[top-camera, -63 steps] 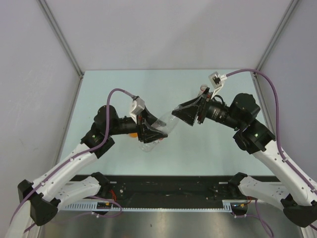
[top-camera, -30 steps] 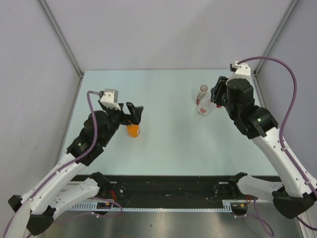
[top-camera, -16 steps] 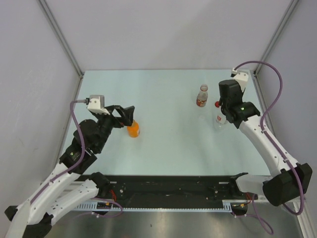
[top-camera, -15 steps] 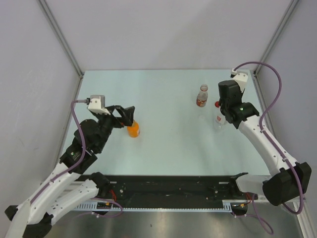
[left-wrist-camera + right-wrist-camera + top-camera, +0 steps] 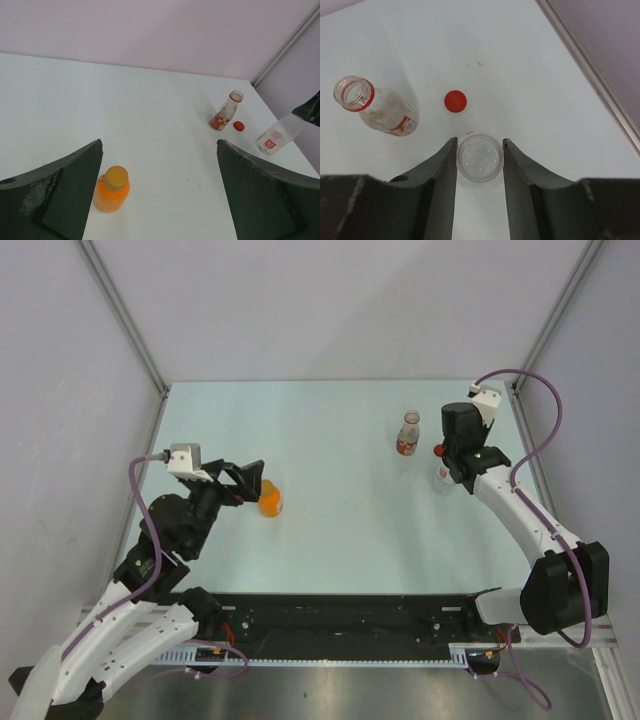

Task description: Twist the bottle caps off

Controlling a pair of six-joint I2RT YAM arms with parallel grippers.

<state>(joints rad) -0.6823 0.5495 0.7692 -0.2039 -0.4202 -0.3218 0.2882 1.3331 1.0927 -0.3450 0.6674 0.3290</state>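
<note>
Clear plastic bottle point(image 5: 480, 159) sits clenched in the right end effector point(image 5: 479, 145), likely to steady it; whether it is capped I cannot tell. Beside it the red cap point(image 5: 455, 100) lies on the counter point(image 5: 520, 60) near the open labelled bottle point(image 5: 385, 112). The left end effector point(image 5: 160, 147) hangs released by the orange bottle point(image 5: 111, 194), whose orange cap point(image 5: 116, 176) is on.

I saw the orange bottle point(image 5: 112, 194) upright, orange cap point(image 5: 116, 176) still on; the labelled bottle point(image 5: 382, 112) and the clear bottle point(image 5: 479, 159) were open, a red cap point(image 5: 455, 101) lying between them.
</note>
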